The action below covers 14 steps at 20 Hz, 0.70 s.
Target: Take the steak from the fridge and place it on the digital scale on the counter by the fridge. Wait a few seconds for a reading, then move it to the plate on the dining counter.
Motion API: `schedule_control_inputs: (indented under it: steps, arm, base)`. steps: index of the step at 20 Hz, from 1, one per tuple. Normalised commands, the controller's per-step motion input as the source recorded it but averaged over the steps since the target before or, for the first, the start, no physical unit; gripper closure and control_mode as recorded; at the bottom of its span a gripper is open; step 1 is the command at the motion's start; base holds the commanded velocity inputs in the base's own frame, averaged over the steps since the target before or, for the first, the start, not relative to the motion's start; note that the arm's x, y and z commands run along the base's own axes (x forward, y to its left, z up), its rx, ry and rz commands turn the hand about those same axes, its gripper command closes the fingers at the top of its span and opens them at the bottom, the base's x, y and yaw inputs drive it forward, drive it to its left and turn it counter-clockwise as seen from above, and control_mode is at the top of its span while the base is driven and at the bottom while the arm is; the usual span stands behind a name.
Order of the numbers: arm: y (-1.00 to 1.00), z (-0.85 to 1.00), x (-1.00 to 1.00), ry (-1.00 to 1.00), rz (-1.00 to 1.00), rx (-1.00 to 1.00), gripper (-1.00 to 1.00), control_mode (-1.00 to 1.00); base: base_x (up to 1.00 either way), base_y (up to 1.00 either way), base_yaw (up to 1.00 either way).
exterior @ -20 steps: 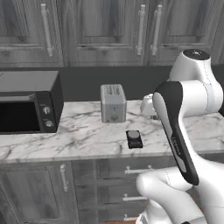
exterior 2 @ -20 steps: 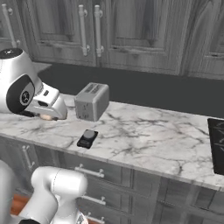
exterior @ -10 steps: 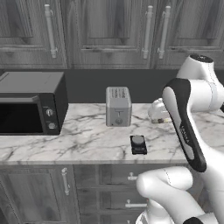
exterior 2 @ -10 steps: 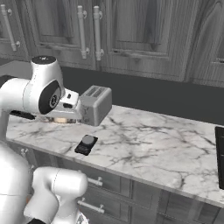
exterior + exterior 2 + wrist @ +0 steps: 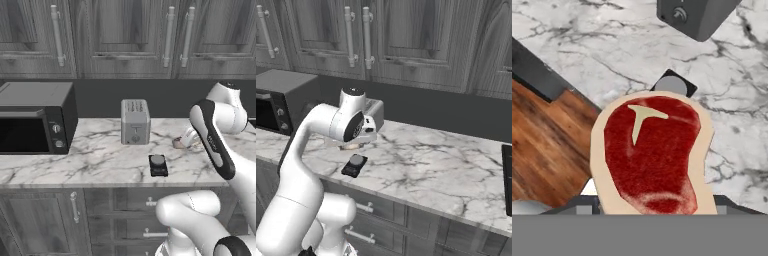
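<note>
1. Gripper clamped on the steak, held above the marble counter, apart from its surface.
2. Scale near the counter's front edge, in front of the toaster and to its right.
3. Steak just beside the scale, above it and off to one side.
4. Microwave at the counter's left end.

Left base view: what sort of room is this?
A home-style kitchen, rendered: a marble counter under dark grey wall cabinets, with a microwave, a toaster and a small scale on it.
</note>
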Motion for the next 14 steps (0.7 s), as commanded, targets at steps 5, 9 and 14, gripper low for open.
schedule_control_inputs:
  steps: [5, 9, 14]
  arm:
    - [-0.02, -0.74, 0.75, 0.0, 0.28, 0.0, 1.0, -1.0]
    - [0.0, -0.57, 0.69, 0.0, 0.19, 0.04, 1.0, -1.0]
    - [0.0, -0.45, 0.63, 0.0, 0.11, 0.05, 1.0, -1.0]
  base:
    - [0.0, 0.0, 0.0]
    - [0.0, 0.0, 0.0]
    - [0.0, 0.0, 0.0]
